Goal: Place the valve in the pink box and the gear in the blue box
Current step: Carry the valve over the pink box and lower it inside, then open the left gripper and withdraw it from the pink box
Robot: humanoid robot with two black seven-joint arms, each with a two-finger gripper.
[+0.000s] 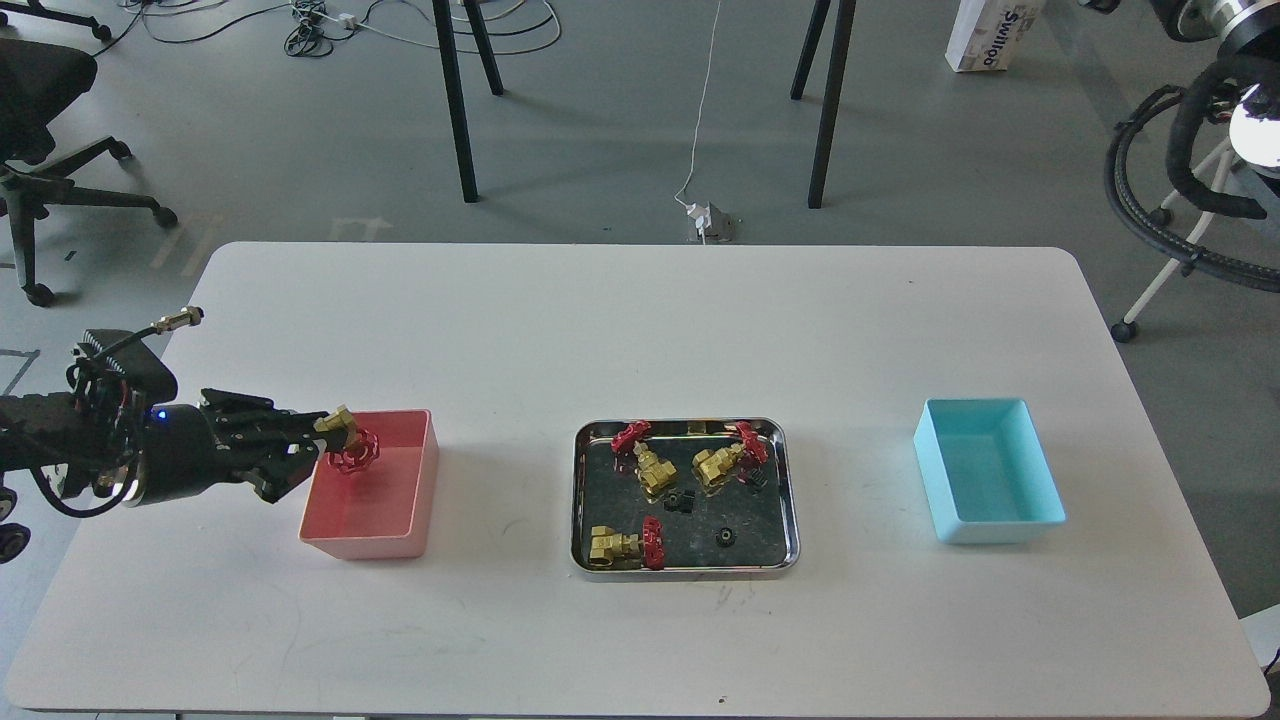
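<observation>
From my remote seat, the white matte table (640,330) fills the view, rounded at its corners. Left of centre sits the salmon pink box (420,480), plain-walled plastic; far to the right is the cyan blue box (1040,500), of like shape. Between them lies the shiny steel tray (786,500), holding three more brass valves with red handwheels and some tiny black gears, one gear (725,537) lying alone near the tray's front right. My left gripper (322,428) reaches in from the left, clenched on the valve (347,440), whose brass body lies in line with the fingers while its red wheel hangs over the pink box's floor. I judge that letting go should drop it inside. My right arm is partly visible at the top right edge.
</observation>
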